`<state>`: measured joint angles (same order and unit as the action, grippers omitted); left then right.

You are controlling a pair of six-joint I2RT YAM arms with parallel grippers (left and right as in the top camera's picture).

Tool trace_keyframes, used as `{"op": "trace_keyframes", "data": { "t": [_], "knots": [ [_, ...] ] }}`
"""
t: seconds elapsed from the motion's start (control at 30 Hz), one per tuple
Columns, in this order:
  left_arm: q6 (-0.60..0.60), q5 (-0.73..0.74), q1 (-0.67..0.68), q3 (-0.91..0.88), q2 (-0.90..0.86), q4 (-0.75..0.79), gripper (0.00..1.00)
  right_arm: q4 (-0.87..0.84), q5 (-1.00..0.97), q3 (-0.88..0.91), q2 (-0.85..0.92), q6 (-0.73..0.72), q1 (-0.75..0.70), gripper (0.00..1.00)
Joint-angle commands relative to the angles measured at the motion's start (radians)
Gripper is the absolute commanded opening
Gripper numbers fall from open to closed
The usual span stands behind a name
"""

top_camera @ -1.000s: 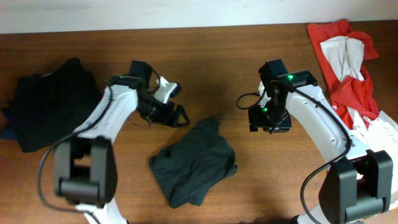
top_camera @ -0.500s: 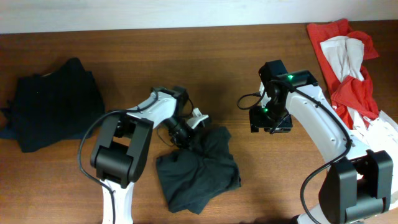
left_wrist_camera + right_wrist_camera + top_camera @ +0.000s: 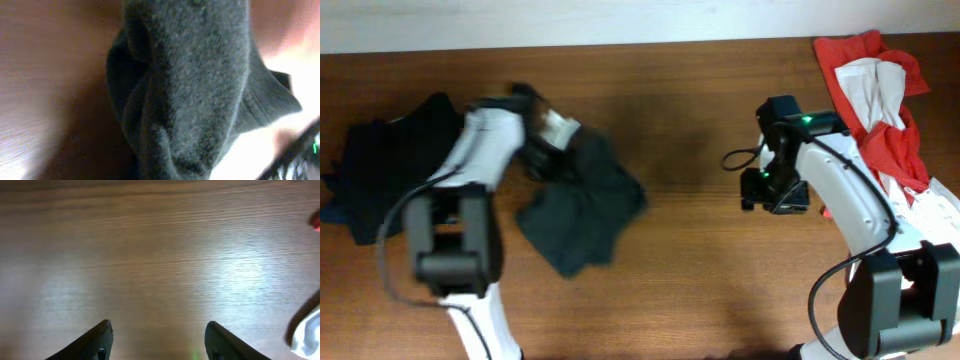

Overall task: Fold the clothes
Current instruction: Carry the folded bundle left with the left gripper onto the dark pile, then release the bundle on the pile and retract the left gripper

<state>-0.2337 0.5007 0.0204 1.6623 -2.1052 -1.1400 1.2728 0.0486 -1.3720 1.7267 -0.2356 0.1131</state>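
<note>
Grey cloth is what the left jaws are clenching: the dark grey garment is spreading in a crumpled heap across the wooden counter, left of centre in the overhead view. Its upper corner is reaching into those jaws, which are sitting at about 11 o'clock from the heap's middle. The rest of the fabric is trailing away from them toward 5 o'clock. In the left wrist view the same garment is bunching right against the camera and filling most of the picture, with bare wood showing at 9 o'clock. A black garment is lying heaped at the counter's 9 o'clock edge, just beside the left arm. Red and white garments are lying piled at 2 o'clock. The right jaws are hanging released over bare wood at 3 o'clock from the grey garment, well apart from it and near the red pile. Their two dark fingertips are standing apart with nothing between them.
</note>
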Motion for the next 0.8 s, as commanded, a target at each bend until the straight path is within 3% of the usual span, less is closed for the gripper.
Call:
{"op": "trace_keyframes", "data": {
  "t": [0.0,0.3,0.47,0.77],
  "knots": [
    [0.027,-0.031,-0.148,0.082,0.156,-0.009,0.0,0.003,-0.021,-0.013,-0.021,0.002,-0.04,0.63],
    [0.109,-0.074,-0.455,0.136,0.254,0.166,0.0,0.002,-0.021,-0.013,-0.021,0.018,-0.055,0.63],
    [0.144,-0.087,-0.555,0.135,0.253,0.276,0.0,0.002,-0.02,-0.013,-0.021,0.018,-0.055,0.63],
    [0.198,-0.257,-0.621,0.135,0.157,0.346,0.01,0.007,-0.019,-0.013,-0.021,0.018,-0.055,0.63]
  ]
}}
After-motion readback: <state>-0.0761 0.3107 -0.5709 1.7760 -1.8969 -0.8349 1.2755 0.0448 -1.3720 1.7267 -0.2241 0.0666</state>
